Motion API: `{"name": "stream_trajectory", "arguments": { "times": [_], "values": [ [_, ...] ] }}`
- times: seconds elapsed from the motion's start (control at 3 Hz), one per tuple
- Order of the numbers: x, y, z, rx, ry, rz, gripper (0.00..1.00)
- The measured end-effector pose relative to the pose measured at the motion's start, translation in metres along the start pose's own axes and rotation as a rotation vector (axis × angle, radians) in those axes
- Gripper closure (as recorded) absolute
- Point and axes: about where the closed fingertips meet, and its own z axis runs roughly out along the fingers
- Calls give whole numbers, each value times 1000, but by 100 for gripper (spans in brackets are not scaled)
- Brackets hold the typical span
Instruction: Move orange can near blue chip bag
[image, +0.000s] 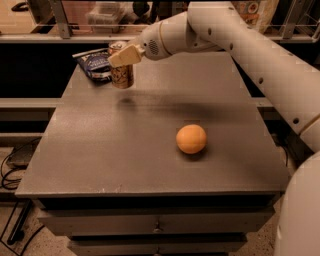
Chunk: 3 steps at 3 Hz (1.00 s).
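The orange can (121, 74) is upright in my gripper (120, 56), which is opening around its upper part, a little above the grey table (100, 150), over the far left area. The can's shadow falls on the table just below it. The blue chip bag (94, 64) lies flat at the table's far left corner, just left of the can and partly behind it. My white arm (235, 35) reaches in from the right across the back of the table.
A round orange fruit (191, 139) sits on the table right of centre. Drawers (155, 225) run below the table's front edge. Cables (10, 165) lie on the floor at the left. A shelf rail (60, 37) runs behind the table.
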Motion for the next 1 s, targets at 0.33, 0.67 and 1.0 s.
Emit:
{"name": "stream_trajectory", "arguments": {
  "times": [0.33,0.67,1.0],
  "values": [
    [12,-21,10,35,-5,66,21],
    [21,-32,15,59,2,101,0],
    [21,-31,15,59,2,101,0]
  ]
}}
